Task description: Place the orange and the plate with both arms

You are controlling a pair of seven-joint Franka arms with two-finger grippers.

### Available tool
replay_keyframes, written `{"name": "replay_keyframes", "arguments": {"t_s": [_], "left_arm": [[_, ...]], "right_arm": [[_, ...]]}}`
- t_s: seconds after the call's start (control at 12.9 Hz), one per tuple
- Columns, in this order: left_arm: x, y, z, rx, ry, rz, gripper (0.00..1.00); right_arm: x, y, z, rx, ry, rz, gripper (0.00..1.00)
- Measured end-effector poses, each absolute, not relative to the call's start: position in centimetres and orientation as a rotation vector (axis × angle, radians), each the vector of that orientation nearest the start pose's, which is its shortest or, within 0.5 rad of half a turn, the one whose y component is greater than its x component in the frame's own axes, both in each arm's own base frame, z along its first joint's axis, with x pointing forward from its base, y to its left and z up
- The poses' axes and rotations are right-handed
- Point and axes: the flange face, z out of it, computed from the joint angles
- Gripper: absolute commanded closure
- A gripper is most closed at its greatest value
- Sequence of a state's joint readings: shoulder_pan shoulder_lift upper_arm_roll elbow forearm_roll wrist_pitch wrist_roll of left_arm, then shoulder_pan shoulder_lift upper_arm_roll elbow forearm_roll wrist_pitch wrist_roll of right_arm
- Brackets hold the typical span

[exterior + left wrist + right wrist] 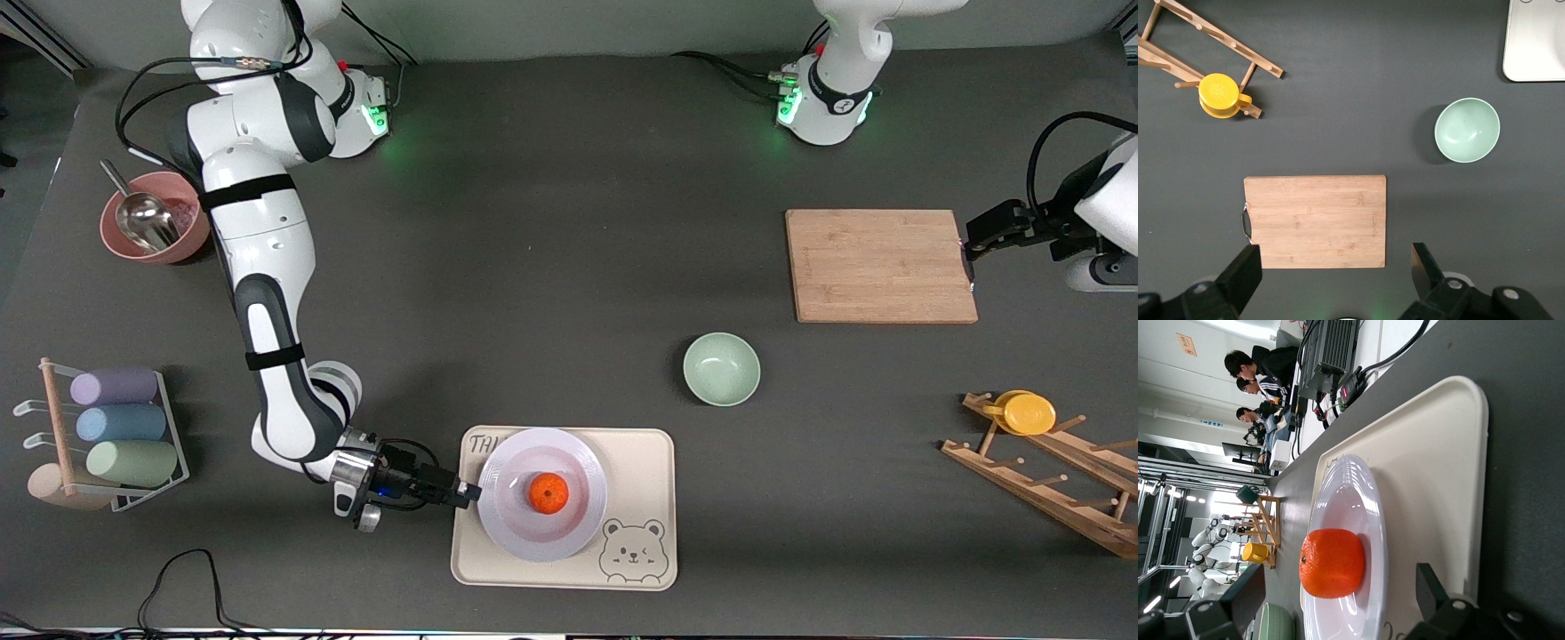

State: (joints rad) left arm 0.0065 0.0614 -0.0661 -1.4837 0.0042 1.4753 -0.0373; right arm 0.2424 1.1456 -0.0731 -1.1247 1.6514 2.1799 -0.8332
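The orange (548, 493) rests in the middle of the white plate (511, 524), which lies on the beige bear tray (640, 462) close to the front camera. My right gripper (469, 492) is low at the plate's rim on the side toward the right arm's end of the table. It is open, and its two fingers stand either side of the rim without touching it. In the right wrist view the orange (1331, 563) and the plate (1368, 513) fill the space ahead of the right gripper (1338, 590). My left gripper (969, 252) hangs open beside the cutting board, holding nothing.
A wooden cutting board (880, 265) lies toward the left arm's end, with a pale green bowl (721, 368) nearer the camera. A wooden rack holds a yellow cup (1027, 412). At the right arm's end stand a pink bowl with a spoon (153, 218) and a cup rack (116, 436).
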Motion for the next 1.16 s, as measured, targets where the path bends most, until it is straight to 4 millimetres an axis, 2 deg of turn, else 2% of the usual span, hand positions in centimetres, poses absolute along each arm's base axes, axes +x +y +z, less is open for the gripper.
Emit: {"name": "replay_keyframes", "arguments": {"t_s": [0.23,0.46,0.7,0.93,1.16], "left_arm": [[56.3,-3.2,62.3,-3.136,0.035,0.109,0.00],[56.3,-3.2,62.3,-3.136,0.035,0.108,0.00],[56.3,-3.2,62.3,-3.136,0.035,0.108,0.00],[56.2,-3.2,62.4,-3.136,0.035,0.107,0.00],[56.2,-3.2,62.4,-3.136,0.035,0.106,0.00]], "right_arm": [[75.3,17.9,12.9,-2.026,0.027,-0.377,0.00],[75.0,16.3,14.5,-2.108,-0.040,-0.370,0.00],[73.5,13.8,16.7,-2.234,-0.132,-0.326,0.00],[71.2,10.6,19.8,-2.400,-0.238,-0.243,0.00],[69.5,9.2,23.4,-2.526,-0.300,-0.171,0.00]]}}
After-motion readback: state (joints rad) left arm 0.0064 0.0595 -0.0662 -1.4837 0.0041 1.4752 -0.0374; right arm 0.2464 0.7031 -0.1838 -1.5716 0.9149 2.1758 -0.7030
